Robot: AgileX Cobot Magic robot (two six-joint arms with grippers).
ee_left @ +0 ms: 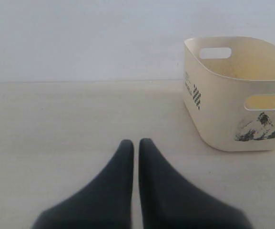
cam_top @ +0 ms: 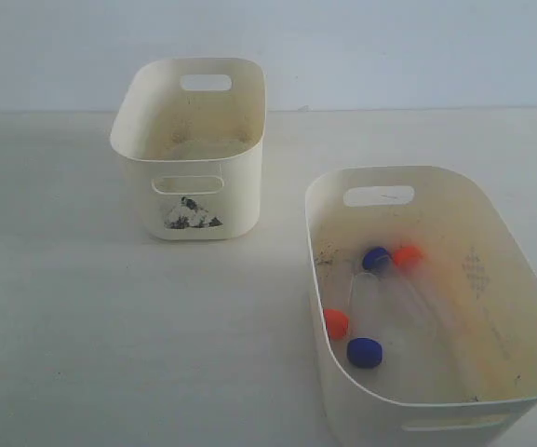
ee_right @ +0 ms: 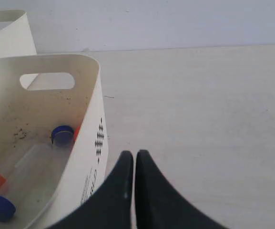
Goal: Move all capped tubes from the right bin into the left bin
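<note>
The wide cream right bin (cam_top: 519,279) holds the capped tubes: one blue cap (cam_top: 365,352) and one orange-red cap (cam_top: 336,323) lie near its front, another blue cap (cam_top: 376,258) and orange-red cap (cam_top: 408,255) farther back. The narrower left bin (cam_top: 194,154) with the mountain sticker (cam_top: 192,215) holds no tubes that I can see. Neither gripper shows in the exterior view. My left gripper (ee_left: 133,143) is shut on nothing, over bare table well short of the left bin (ee_left: 223,109). My right gripper (ee_right: 133,155) is shut and empty, just outside the right bin's wall (ee_right: 92,138).
Both bins stand on a pale table (cam_top: 82,326) with a white wall behind it. Dirt specks (ee_right: 20,134) lie on the right bin's floor. Open tabletop stretches between and around the bins.
</note>
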